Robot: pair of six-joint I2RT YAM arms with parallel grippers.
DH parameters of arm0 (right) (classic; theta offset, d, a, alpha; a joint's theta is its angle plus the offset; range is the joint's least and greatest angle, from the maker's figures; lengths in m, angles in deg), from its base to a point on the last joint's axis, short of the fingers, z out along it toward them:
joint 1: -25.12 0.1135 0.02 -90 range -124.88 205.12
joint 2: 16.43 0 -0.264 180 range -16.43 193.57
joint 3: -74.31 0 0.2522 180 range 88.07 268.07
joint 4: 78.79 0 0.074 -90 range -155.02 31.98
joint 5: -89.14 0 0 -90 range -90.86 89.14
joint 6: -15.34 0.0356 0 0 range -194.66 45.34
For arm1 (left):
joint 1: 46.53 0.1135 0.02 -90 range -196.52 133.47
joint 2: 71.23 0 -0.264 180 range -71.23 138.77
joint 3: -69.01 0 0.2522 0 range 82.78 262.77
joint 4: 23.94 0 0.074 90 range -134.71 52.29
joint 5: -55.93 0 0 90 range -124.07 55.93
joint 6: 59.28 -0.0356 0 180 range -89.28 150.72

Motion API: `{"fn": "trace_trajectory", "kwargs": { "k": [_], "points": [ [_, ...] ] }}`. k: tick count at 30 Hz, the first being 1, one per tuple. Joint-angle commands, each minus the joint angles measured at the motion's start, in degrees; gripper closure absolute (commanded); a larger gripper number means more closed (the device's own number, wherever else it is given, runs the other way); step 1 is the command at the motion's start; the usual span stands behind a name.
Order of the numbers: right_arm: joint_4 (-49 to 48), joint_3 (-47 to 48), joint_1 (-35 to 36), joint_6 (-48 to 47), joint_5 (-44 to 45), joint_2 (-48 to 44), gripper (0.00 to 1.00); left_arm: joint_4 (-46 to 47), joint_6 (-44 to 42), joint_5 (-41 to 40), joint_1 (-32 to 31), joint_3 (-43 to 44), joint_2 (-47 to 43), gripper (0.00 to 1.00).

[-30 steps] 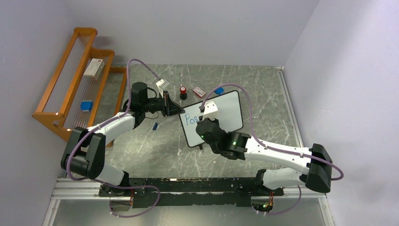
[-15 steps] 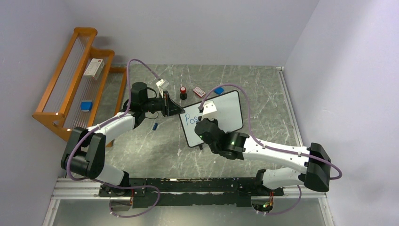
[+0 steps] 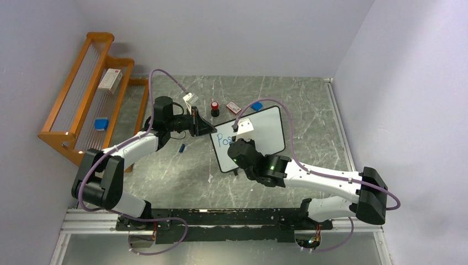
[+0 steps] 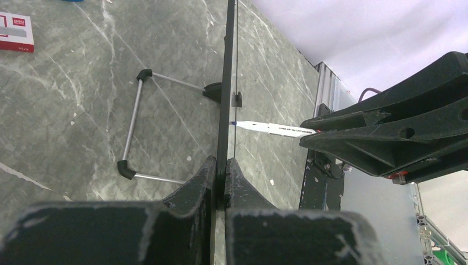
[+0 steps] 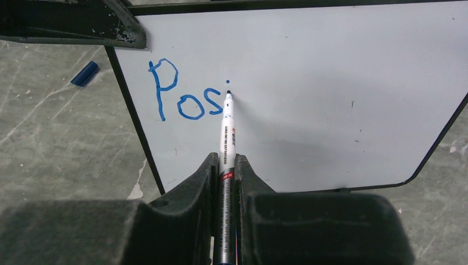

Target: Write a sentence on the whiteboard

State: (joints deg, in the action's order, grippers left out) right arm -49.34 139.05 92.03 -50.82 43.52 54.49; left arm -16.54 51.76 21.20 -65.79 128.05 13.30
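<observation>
Blue "Pos" lettering (image 5: 187, 98) just left of marker (image 5: 227, 130) tip, blank whiteboard (image 5: 331, 110) rightward; right fingers (image 5: 200, 185) clamped on marker, left fingers (image 4: 201, 182) pinching its edge.

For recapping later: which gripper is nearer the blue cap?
Left. The left gripper clamps the board edge near the cap; the right gripper holds the pen farther right.

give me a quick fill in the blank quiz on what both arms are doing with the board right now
1. The left gripper is shut on the edge of the ____.
2. The blue letters written so far read ____.
3. The right gripper is shut on the ____.
Missing words: whiteboard; Pos; marker.
</observation>
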Motion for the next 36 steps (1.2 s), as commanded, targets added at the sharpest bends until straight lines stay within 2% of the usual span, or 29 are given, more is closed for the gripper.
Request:
{"fn": "trace_trajectory", "kwargs": {
  "k": [1,36],
  "points": [
    [0.5,-0.2,-0.2,1.5,1.1,0.6,1.00,-3.0,-1.3,0.2,-0.2,0.3,1.2,0.95],
    [4.7,0.0,-0.2,3.1,-2.0,1.0,1.00,-3.1,-1.4,0.0,-0.2,0.4,1.2,0.95]
  ]
}}
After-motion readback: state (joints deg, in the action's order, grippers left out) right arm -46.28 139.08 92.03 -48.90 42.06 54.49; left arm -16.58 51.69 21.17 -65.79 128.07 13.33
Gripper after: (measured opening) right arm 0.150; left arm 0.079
